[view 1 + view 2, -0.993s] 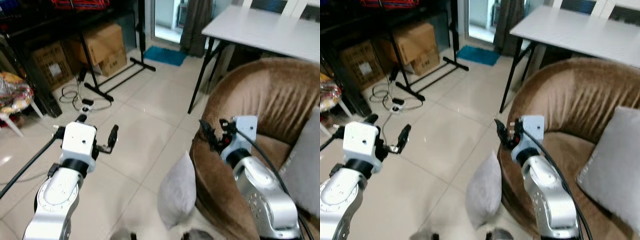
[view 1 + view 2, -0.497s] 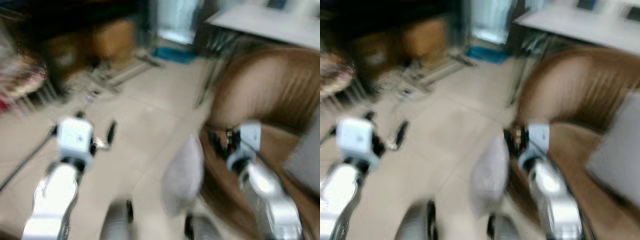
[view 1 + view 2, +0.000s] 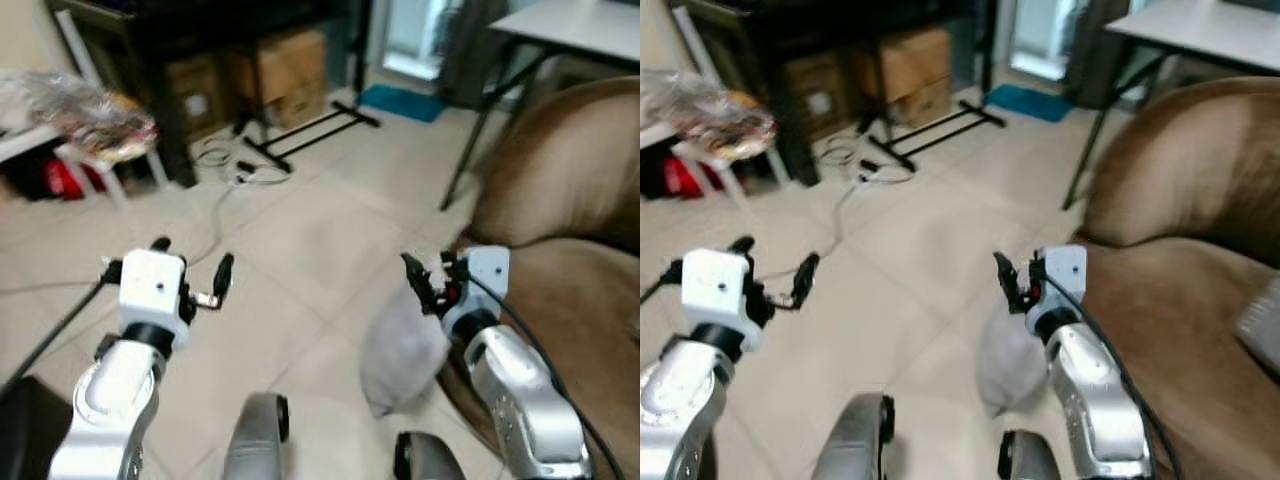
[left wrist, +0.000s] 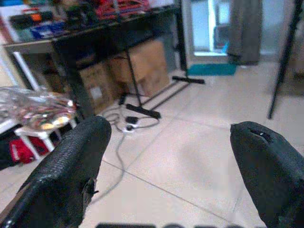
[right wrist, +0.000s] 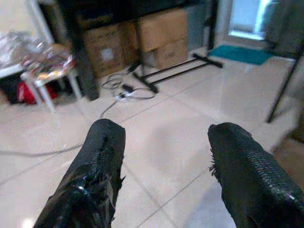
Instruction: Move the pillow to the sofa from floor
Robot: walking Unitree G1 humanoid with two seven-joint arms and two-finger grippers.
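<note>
The grey pillow point(image 3: 401, 345) stands on its edge on the tiled floor, leaning against the front of the brown sofa point(image 3: 565, 185). My right gripper point(image 3: 428, 274) hovers open just above the pillow's top, with nothing between its fingers. Off to the left, my left gripper point(image 3: 192, 262) is held open over bare tiles, well apart from the pillow. In the left wrist view the two black fingers point(image 4: 71, 161) stand wide apart over the floor. The right wrist view has its fingers point(image 5: 97, 171) parted as well.
A second grey pillow point(image 3: 1263, 322) lies on the sofa seat. A white table point(image 3: 585, 20) stands behind the sofa. Cardboard boxes point(image 3: 290, 65), a black stand point(image 3: 305, 128), cables point(image 3: 235, 170) and a white stool with wrapped goods point(image 3: 95, 125) line the far left. Open tiles lie ahead.
The camera has swung left after a blurred moment of motion, so the sofa and pillow sit further right in the picture. Both arms have come lower with open fingers.
</note>
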